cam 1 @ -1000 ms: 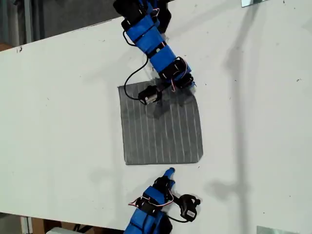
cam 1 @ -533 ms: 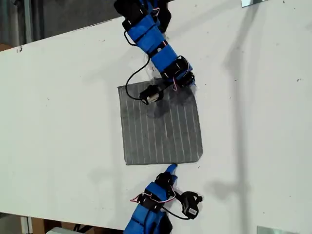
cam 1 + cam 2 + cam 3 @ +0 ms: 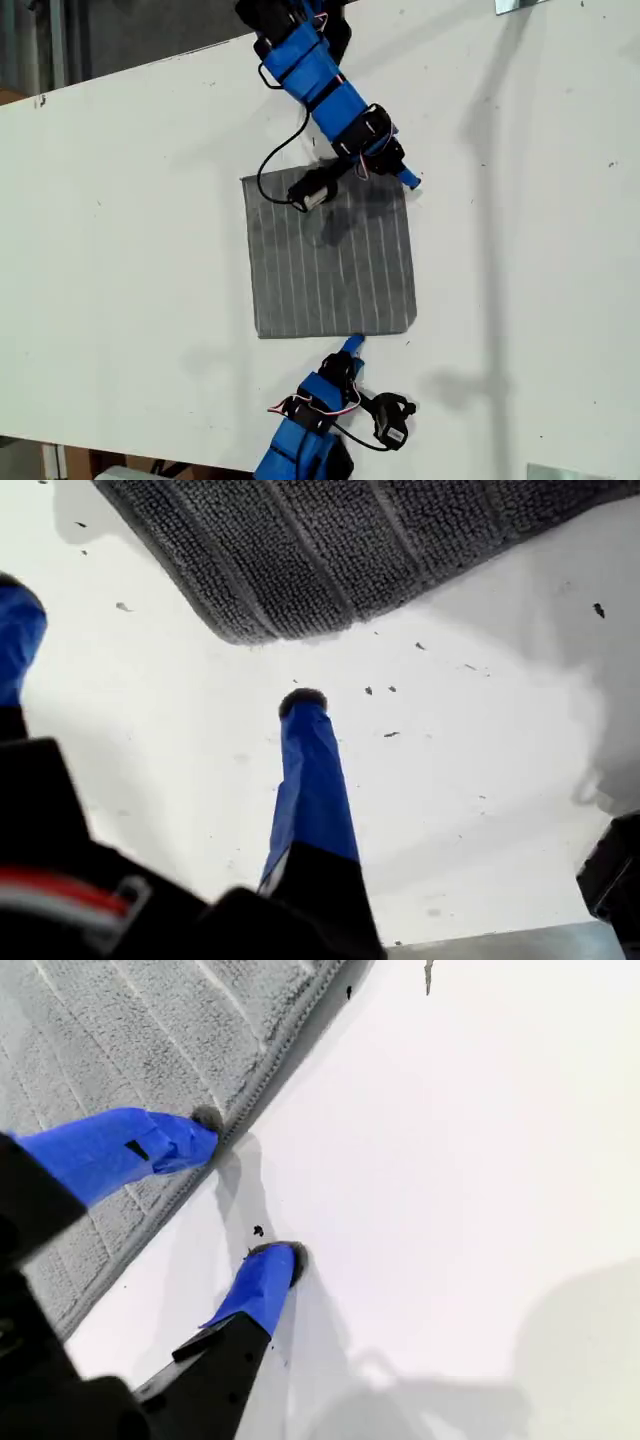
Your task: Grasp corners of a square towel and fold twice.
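My second gripper (image 3: pixel 240 1190) stands with its jaws apart astride the towel's (image 3: pixel 330 260) edge. One fingertip (image 3: pixel 200 1122) rests on the gray cloth just inside the hem and the other is down on the bare table (image 3: pixel 130 200) just outside it. In the exterior view this puts it partway along that hem, short of the right corner. My first gripper (image 3: pixel 160 665) is also spread and holds nothing. Its fingers are over white tabletop, and another rounded corner (image 3: pixel 240 632) lies ahead of the tips, near but not touching. The towel lies flat and unfolded between the two arms, its white stripes running from one gripper toward the other. I judge that the first step, taking hold of the corners, is in hand and no fold has begun. Next, my second gripper likely needs to close on the hem under it, which means working the outer finger beneath thin, limp cloth. My first gripper has to move forward to its corner before it can pinch. The table is plain white with small dark specks and long soft shadows. A black cable (image 3: pixel 262 175) from the first arm hangs over the cloth. Beyond the table edge, behind my first gripper, there is only dim gray room.
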